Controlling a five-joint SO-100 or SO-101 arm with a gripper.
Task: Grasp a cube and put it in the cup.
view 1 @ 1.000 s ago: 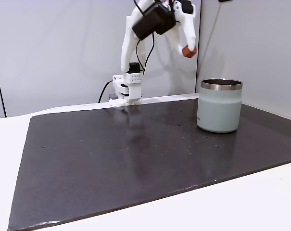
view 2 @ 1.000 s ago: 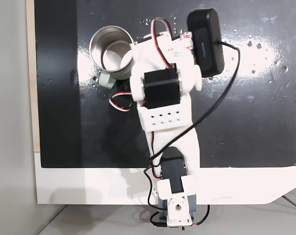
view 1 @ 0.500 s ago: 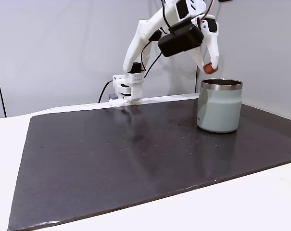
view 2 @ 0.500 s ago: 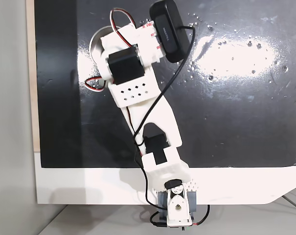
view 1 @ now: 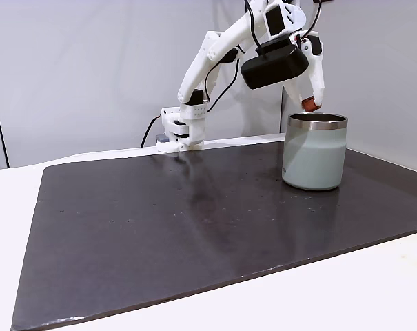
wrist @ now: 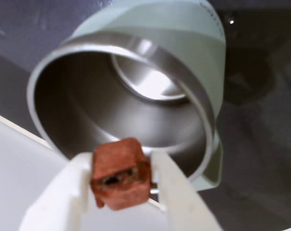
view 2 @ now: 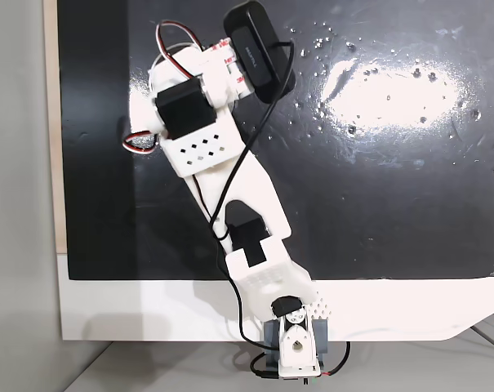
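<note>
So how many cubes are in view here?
1: the cube is pinched in the gripper just above the cup's rim. The cup's inside looks empty.

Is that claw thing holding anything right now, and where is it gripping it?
Yes: the gripper pinches the cube by two opposite side faces, above the cup.

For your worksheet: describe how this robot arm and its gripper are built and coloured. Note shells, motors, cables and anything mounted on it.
The arm has white plastic shells with black servo motors set in the joints. One white panel has a grid of small holes. Thin black cables run along it, with red-and-white wires near the wrist. A black oblong camera module is mounted by the gripper, whose jaws are white.
</note>
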